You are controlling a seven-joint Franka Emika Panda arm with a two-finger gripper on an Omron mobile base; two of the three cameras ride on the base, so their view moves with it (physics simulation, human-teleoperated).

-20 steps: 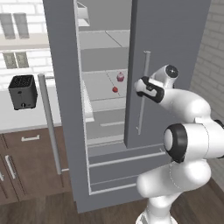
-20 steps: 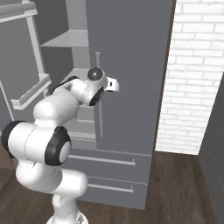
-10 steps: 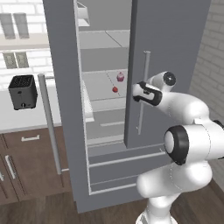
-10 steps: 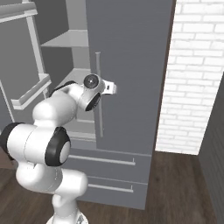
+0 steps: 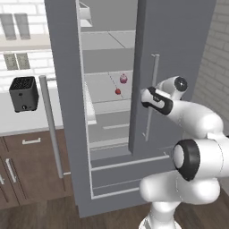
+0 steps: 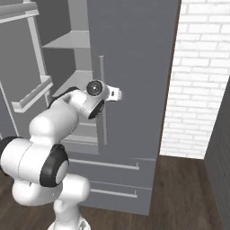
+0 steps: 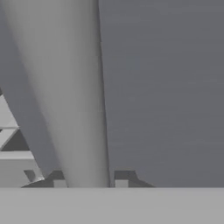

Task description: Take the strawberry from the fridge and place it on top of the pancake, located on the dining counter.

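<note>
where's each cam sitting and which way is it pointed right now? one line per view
Left base view: behind the arm on its left, facing the open fridge; strawberry on a shelf, toaster at left; arm rises lower right.
Right base view: behind on the right, facing the right door; arm lower left.
Hand view: on the hand, close against the door handle.
Both base views share the handle and arm.

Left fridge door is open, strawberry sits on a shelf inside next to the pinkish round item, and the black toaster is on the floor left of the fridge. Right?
One thing is off: the black toaster stands on the white worktop left of the tall matte grey fridge, not on the floor, as the left base view shows. The rest holds: the left door is open, and the tiny red strawberry sits on a shelf beside the pinkish-purple round item.
</note>
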